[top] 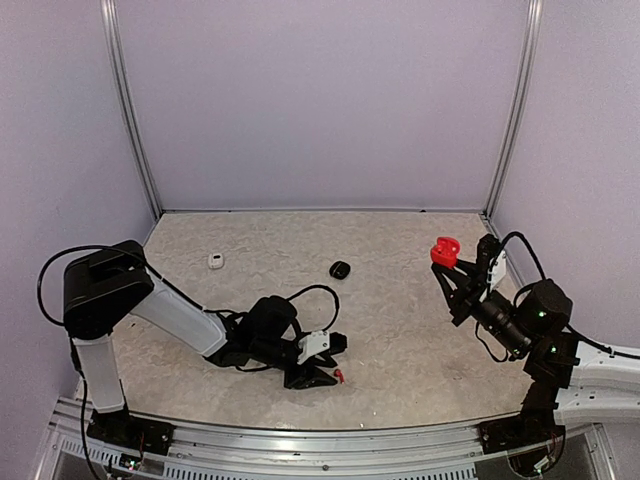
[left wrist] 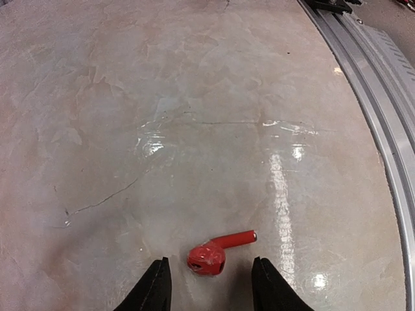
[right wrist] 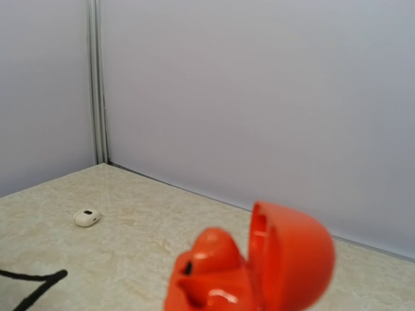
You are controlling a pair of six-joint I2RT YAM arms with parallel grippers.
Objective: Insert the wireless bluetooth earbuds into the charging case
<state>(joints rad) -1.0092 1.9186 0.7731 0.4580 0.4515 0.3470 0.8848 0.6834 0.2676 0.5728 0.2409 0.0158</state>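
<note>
My left gripper has its jaws apart, low over the table. The red earbud lies loose between the fingertips. My right gripper is clamped on the open red charging case, raised near the right wall. A white case and a black case lie farther back, well apart.

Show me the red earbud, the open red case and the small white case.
red earbud (left wrist: 207,257): left wrist view, its rounded head.
open red case (right wrist: 292,253): right wrist view, its lid.
small white case (top: 217,261): top view, its middle.
</note>
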